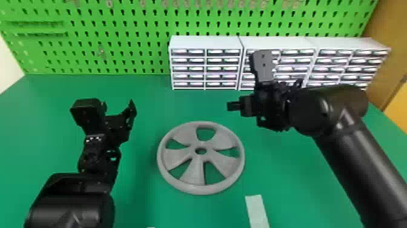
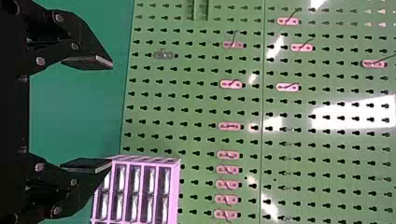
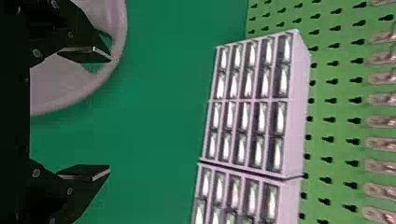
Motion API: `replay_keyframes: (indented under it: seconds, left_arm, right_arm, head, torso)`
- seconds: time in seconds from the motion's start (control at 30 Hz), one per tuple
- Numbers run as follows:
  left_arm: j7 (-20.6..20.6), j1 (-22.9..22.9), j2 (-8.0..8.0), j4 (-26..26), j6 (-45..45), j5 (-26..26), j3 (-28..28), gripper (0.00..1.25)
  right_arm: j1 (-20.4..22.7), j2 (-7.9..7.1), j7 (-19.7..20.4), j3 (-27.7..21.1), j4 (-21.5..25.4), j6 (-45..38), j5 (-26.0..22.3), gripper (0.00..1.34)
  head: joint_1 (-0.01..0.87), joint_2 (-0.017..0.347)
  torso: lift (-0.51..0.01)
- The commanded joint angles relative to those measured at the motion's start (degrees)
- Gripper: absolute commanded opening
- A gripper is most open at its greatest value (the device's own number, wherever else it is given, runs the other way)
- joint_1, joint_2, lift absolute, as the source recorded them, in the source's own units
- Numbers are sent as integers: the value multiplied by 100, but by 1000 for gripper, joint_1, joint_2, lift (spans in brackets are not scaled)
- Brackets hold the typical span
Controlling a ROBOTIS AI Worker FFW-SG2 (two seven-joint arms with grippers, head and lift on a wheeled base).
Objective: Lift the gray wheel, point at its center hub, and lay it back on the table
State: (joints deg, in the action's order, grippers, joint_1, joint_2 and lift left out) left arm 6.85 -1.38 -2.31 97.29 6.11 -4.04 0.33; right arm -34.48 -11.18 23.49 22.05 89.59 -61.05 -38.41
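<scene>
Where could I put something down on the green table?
There's bare table behind the gray wheel, up to the leftmost drawer cabinet, and at the back left, between the left claw and the green pegboard. It's crowded on the right, where the right claw and its black arm hang over the table.

White glare patches the green pegboard (image 2: pixel 196 105) beyond the left fingers (image 2: pixel 88 62), while bright reflections streak the drawer fronts (image 3: pixel 284 77) beyond the right fingers (image 3: pixel 84 55).
</scene>
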Motion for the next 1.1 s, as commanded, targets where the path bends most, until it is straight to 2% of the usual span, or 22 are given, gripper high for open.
replay_keyframes:
  seconds: [0.0, 0.23, 0.4, 0.83, 1.07]
  left_arm:
    - [0, 6, -33, 18, 21, 0, -6, 746]
    - [0, 6, -95, 53, 48, -9, -15, 746]
    - [0, 24, -130, 79, 74, -18, -24, 746]
    - [0, 15, -200, 97, 101, -35, -50, 746]
    - [9, -20, -218, 106, 101, -44, -85, 746]
  right_arm:
    - [-191, 2, 138, 97, -425, -162, -747, 913]
    - [-428, 20, 384, 194, -1067, -338, -1423, 914]
    - [-534, 28, 490, 229, -1331, -355, -1608, 914]
    - [-868, 20, 569, 431, -2420, -364, -2100, 914]
    - [-1079, -24, 569, 528, -2772, -399, -2232, 914]
  head:
    - [692, 48]
    - [692, 48]
    - [692, 48]
    - [692, 48]
    - [692, 48]
  torso:
    - [-96]
    - [-96]
    - [-96]
    - [-96]
    - [-96]
